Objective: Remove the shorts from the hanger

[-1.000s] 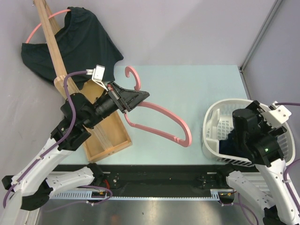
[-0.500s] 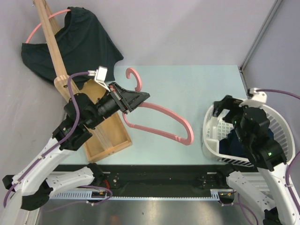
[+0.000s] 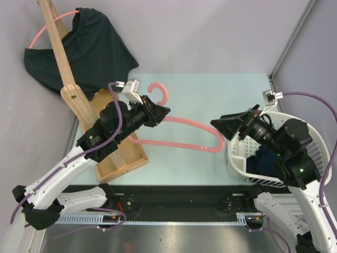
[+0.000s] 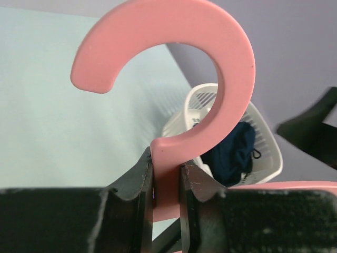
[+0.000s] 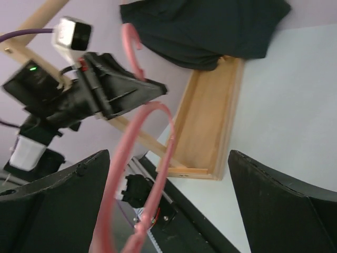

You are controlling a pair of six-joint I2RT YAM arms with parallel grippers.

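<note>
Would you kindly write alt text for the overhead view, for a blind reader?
The left hand grips a bare pink hanger by its neck above a green table, while the open right hand hovers near its far end. Navy shorts lie in a white basket at right; dark shorts hang on a wooden rack at upper left.

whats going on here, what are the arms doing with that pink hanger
The left gripper is clamped on the neck of a bare pink hanger, holding it over the table. The right gripper is at the hanger's far end with its jaws wide open, gripping nothing. Navy shorts lie in the white basket. Blackish-green shorts hang on a second pink hanger at the wooden rack, not yet removed.
</note>
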